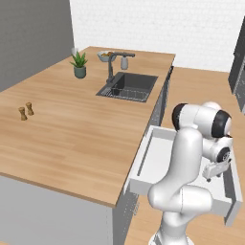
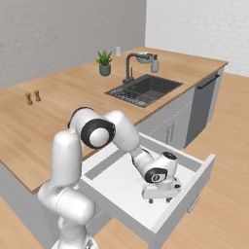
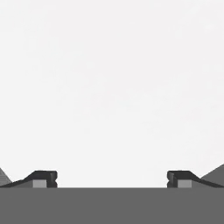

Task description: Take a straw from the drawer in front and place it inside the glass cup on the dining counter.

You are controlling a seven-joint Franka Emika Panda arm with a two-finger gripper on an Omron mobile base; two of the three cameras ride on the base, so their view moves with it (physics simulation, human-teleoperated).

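The counter (image 1: 72,129) is the biggest thing here, a light plank top reaching from the near left to the far wall, on a grey base. Set into its far right part is the dark sink (image 1: 128,86), with a dark tap (image 1: 113,64) rising at its far left edge. The drawer (image 2: 121,180) stands pulled out from the base on the near right, below the counter edge; its pale inside looks bare where it shows, and the straw cannot be made out in it. The white arm bends down over the drawer, its hand low inside near the front panel.

The gripper (image 3: 112,179) points at the pale drawer floor, jaws spread wide with nothing between them.

Beyond the sink sit a pale bowl (image 1: 105,56) and, just right of it, a grey bottle (image 1: 124,62). A small potted plant (image 1: 79,65) stands left of the sink, at the far left side of the counter. The cup (image 2: 118,51) is a tiny pale shape just beyond the plant. Two small brown shakers (image 1: 26,111) stand together on the near left, well apart from the rest.
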